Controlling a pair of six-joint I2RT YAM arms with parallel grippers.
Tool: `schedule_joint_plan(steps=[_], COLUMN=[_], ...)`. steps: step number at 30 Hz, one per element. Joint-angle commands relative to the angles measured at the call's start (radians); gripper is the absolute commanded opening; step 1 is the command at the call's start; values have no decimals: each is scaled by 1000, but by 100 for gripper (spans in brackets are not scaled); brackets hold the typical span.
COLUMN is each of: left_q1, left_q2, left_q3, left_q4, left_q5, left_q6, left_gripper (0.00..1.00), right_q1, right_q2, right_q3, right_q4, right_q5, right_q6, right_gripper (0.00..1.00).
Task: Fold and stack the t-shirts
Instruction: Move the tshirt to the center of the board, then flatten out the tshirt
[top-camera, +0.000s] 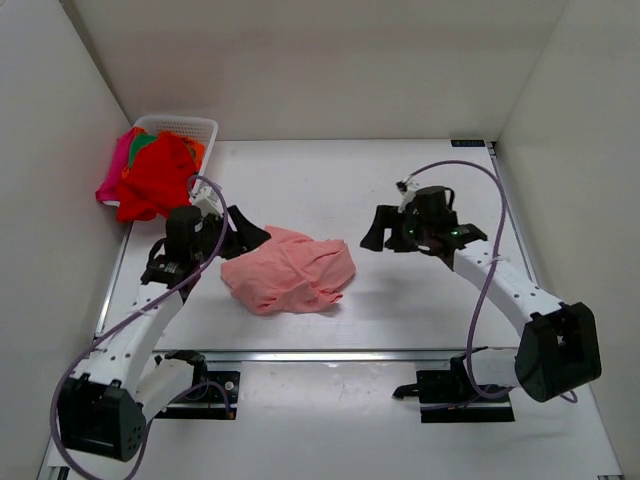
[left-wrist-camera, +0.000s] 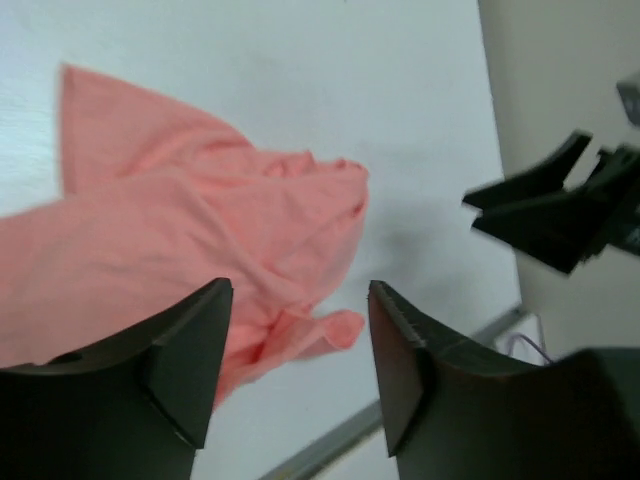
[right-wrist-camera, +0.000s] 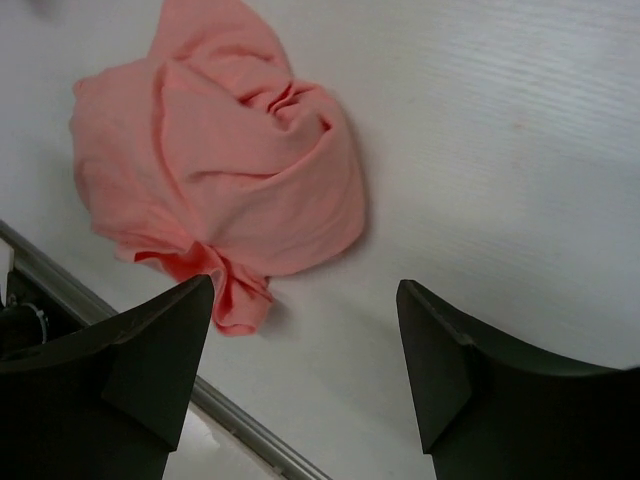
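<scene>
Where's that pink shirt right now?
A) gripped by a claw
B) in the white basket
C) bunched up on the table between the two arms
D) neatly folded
C: the pink shirt lies crumpled on the table between the left claw and the right claw, both open and holding nothing.

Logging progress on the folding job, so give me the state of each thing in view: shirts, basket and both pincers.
salmon-pink t-shirt: crumpled in a heap, unfolded, not held.
red t-shirt: bunched, spilling over the basket's near rim.
magenta t-shirt: bunched, hanging over the basket's left side.
white basket: upright, holding shirts.
left pincer: open, empty, by the pink heap.
right pincer: open, empty.
</scene>
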Motion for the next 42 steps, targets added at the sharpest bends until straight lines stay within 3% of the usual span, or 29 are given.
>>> schedule_joint_plan(steps=[1, 3, 8, 9, 11, 16, 20, 24, 26, 30, 35, 42], left_q1=[-2, -30, -55, -59, -79, -280, -318, -325, -331, -369, -455, -469], left_q2=[-64, -84, -100, -104, -107, -98, -96, -142, -150, -86, -3, 107], left_q3=[68, 63, -24, -62, -110, -211, -206, -225, -251, -222, -212, -178], left_q4=[-196, -253, -356, -354, -337, -197, -94, 12, 90, 97, 153, 210], left_q5=[-221, -334, -336, -313, -279, -299, -299, -302, -290, -289, -301, -321], left_q6=[133, 190, 209, 199, 172, -1, -45, 3, 102, 259, 310, 334], left_gripper=[69, 69, 58, 61, 80, 88, 90, 84, 80, 81, 85, 82], right_q1=[130, 224, 362, 370, 379, 364, 336, 300, 281, 252, 241, 224], right_q2=[40, 66, 84, 91, 80, 80, 48, 28, 11, 8, 14, 20], right_q3=[-27, -41, -101, -110, -150, -194, -216, -246, -260, -251, -243, -245], right_q4=[94, 146, 194, 197, 229, 252, 254, 258, 260, 246, 242, 249], right_q5=[56, 80, 106, 108, 99, 83, 71, 59, 54, 39, 30, 13], right_q6=[66, 89, 138, 132, 126, 117, 115, 112, 112, 94, 92, 95], right_gripper=[71, 67, 64, 64, 64, 64, 64, 64, 63, 63, 63, 63])
